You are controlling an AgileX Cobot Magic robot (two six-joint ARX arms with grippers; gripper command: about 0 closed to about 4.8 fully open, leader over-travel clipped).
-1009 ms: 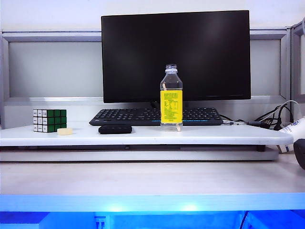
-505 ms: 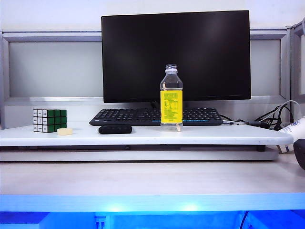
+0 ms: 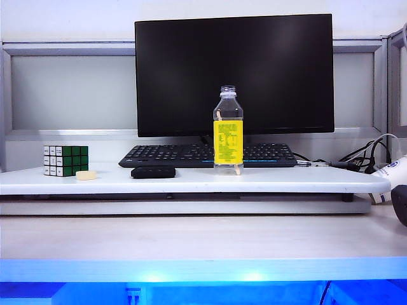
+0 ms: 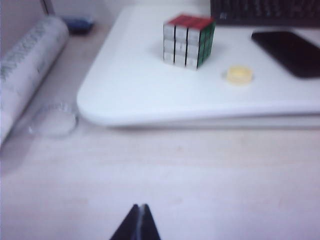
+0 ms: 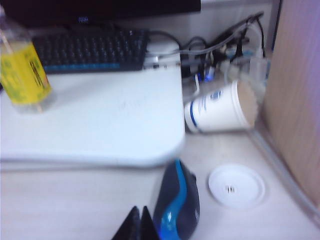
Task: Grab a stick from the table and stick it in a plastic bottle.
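Note:
The clear plastic bottle (image 3: 227, 130) with the yellow label stands uncapped on the white raised shelf (image 3: 191, 181), in front of the keyboard; it is also in the right wrist view (image 5: 22, 75). A thin pale strip, seemingly the stick (image 5: 27, 106), shows through its clear base. Neither gripper appears in the exterior view. My left gripper (image 4: 140, 209) is shut and empty over the bare pale table (image 4: 200, 185), short of the shelf's corner. My right gripper (image 5: 139, 211) is shut and empty over the table beside a mouse.
On the shelf sit a Rubik's cube (image 4: 187, 40), a small yellow ring (image 4: 239, 75), a black phone (image 4: 292, 52) and a keyboard (image 3: 206, 154) before a monitor (image 3: 234, 73). Near my right gripper are a black-and-blue mouse (image 5: 177, 202), a white lid (image 5: 236, 186), a tipped paper cup (image 5: 220, 107) and cables.

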